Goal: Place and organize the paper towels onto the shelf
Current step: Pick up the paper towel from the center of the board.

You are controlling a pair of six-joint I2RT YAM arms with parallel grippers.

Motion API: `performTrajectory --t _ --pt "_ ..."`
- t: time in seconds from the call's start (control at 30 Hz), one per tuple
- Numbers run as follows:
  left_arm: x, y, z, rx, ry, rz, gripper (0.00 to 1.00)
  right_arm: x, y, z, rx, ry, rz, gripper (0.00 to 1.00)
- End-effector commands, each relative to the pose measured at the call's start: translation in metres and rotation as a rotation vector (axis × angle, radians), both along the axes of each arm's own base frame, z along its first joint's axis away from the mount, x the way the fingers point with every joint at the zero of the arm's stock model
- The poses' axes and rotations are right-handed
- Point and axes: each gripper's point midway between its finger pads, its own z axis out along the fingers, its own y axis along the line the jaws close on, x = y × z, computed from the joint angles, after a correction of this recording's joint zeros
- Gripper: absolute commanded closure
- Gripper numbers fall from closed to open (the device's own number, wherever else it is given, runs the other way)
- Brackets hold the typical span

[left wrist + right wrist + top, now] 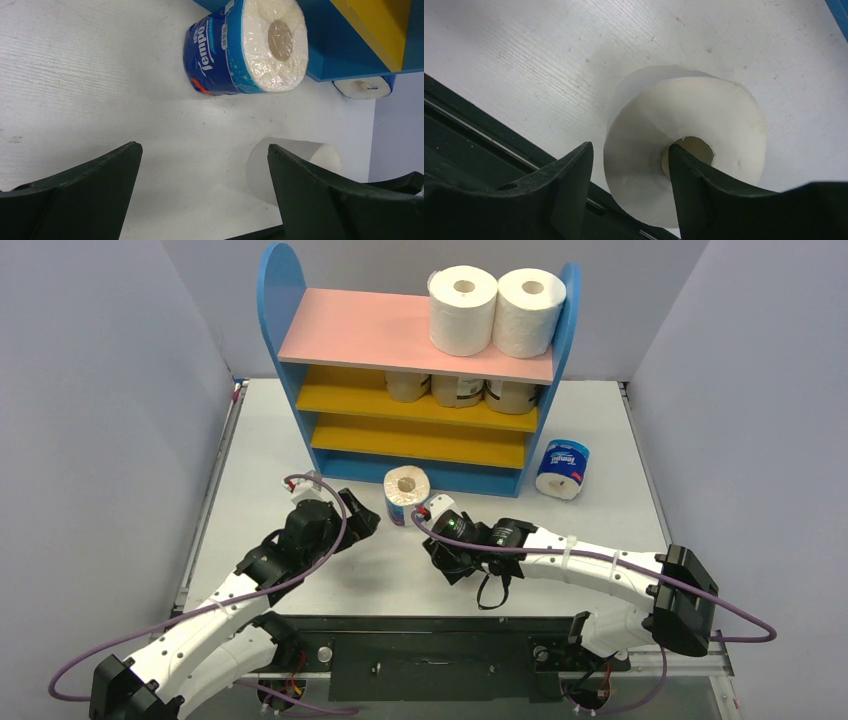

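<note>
Small shelf unit [280, 300]: blue rounded side panels, blue base, pink top board, two yellow lower boards. Upper right of frame: left plain white paper roll [463, 310] and right plain white paper roll [528, 312]. Beneath them: tan-wrapped rolls [458, 390], labels apparently dark. Centre: blue-and-white printed-wrap roll [407, 496], white lettering on blue. Flat table [270, 440]: pale grey.

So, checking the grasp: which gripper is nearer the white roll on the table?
Right: right gripper straddles the white roll's wall, one finger in its core; left gripper sits apart.

Seen from above, the pink top board [380, 332] hides the tops of three tan rolls [458, 390], and the right arm [560, 552] covers the white roll [684, 115] entirely.
</note>
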Motion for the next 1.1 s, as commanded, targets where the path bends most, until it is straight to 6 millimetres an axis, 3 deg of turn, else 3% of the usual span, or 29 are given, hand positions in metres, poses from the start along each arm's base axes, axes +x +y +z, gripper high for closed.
performTrajectory --t 0.0,0.23,0.43,0.57,0.63,0.67,0.9,1.03,1.07 --pt "0.004 -0.002 0.011 -0.026 -0.050 0.004 0.03 0.004 0.007 0.003 0.045 -0.005 -0.012 0.49" --pt "0.005 0.000 0.014 -0.021 -0.060 0.011 0.03 0.005 0.008 0.013 0.067 -0.019 -0.024 0.64" --pt "0.009 0.002 0.026 -0.012 -0.094 0.020 0.03 0.010 0.007 0.053 0.107 -0.076 -0.026 0.74" --pt "0.015 0.007 0.044 -0.011 -0.141 0.045 0.03 0.018 0.005 0.099 0.145 -0.149 -0.034 0.76" --pt "0.019 0.009 0.056 -0.016 -0.176 0.060 0.03 0.024 0.007 0.137 0.198 -0.206 -0.044 0.76" --pt "0.021 0.009 0.064 -0.024 -0.199 0.064 0.03 0.026 0.003 0.146 0.193 -0.228 -0.049 0.76" --pt "0.032 0.011 0.145 -0.084 -0.423 0.075 0.03 0.046 0.001 0.257 0.329 -0.415 -0.090 0.76" --pt "0.033 0.004 0.188 -0.107 -0.567 0.021 0.04 0.051 0.007 0.302 0.387 -0.480 -0.073 0.76" --pt "0.032 0.003 0.195 -0.089 -0.600 0.001 0.04 0.052 0.011 0.304 0.383 -0.482 -0.066 0.76"
